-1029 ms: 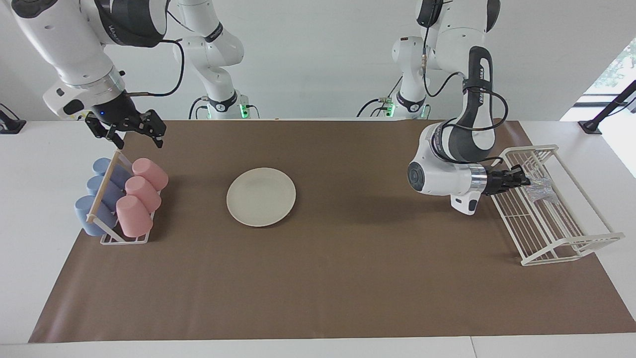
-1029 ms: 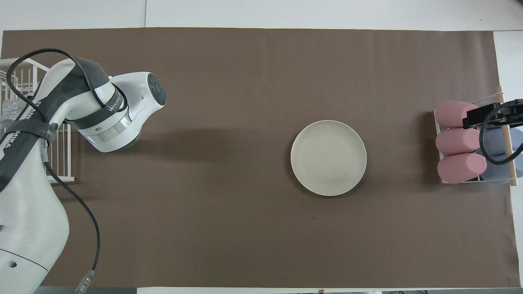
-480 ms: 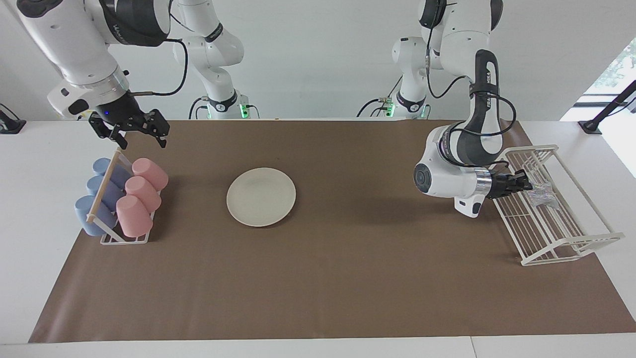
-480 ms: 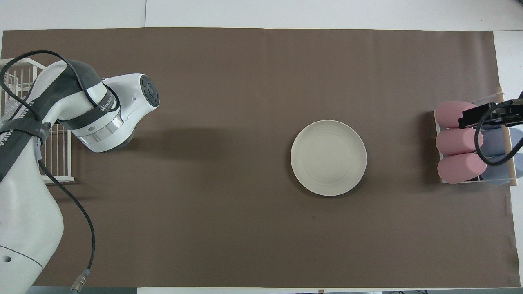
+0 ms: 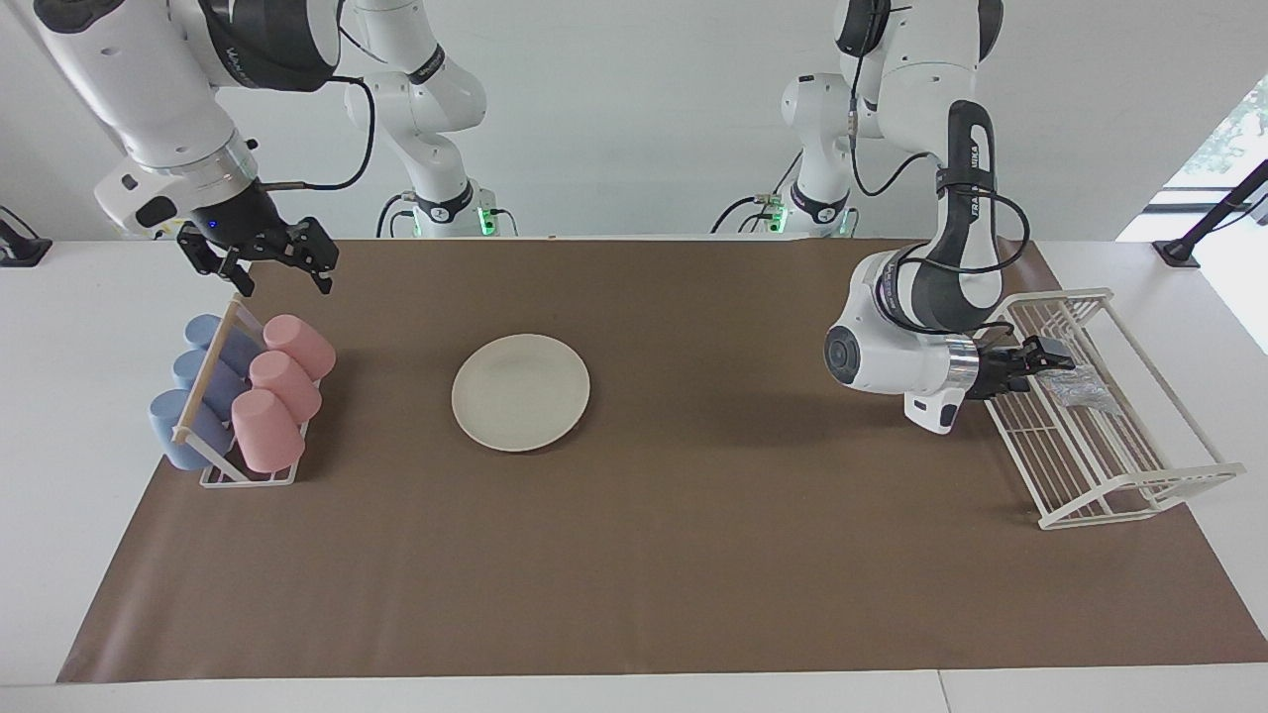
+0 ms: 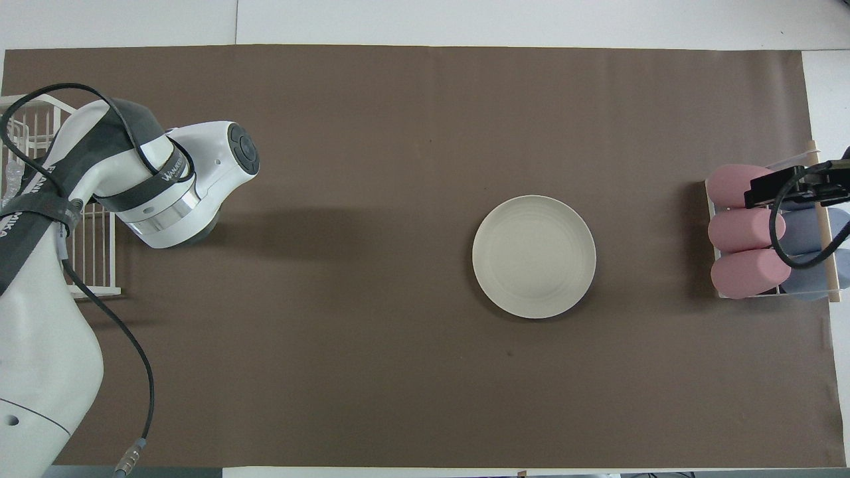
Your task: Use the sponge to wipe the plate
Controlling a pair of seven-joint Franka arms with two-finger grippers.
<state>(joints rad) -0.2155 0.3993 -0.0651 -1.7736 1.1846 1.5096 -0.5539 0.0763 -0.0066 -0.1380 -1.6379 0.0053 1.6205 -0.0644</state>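
- The right gripper (image 5: 282,267) hangs in the air over the table near the cup rack; its black fingers are spread apart and hold nothing. This arm waits.
- The white wire dish rack (image 5: 1119,416) of thin straight bars stands at the left arm's end of the table. The sponge (image 5: 1078,386), a small, wrinkly, silvery pad, lies in it on the wires.
- The left gripper (image 5: 1052,358) reaches level into the dish rack, its fingers parted just beside the sponge; I cannot tell whether they touch it.
- The cup rack (image 5: 213,376), with a wooden rod on top, holds smooth pink cups (image 5: 287,371) and blue cups (image 5: 188,396) lying on their sides, at the right arm's end.
- The plate (image 5: 521,391), round, shallow, matte cream-white with a faint rim, lies bare on the brown paper mat (image 5: 634,574), between the two racks and nearer the cup rack.
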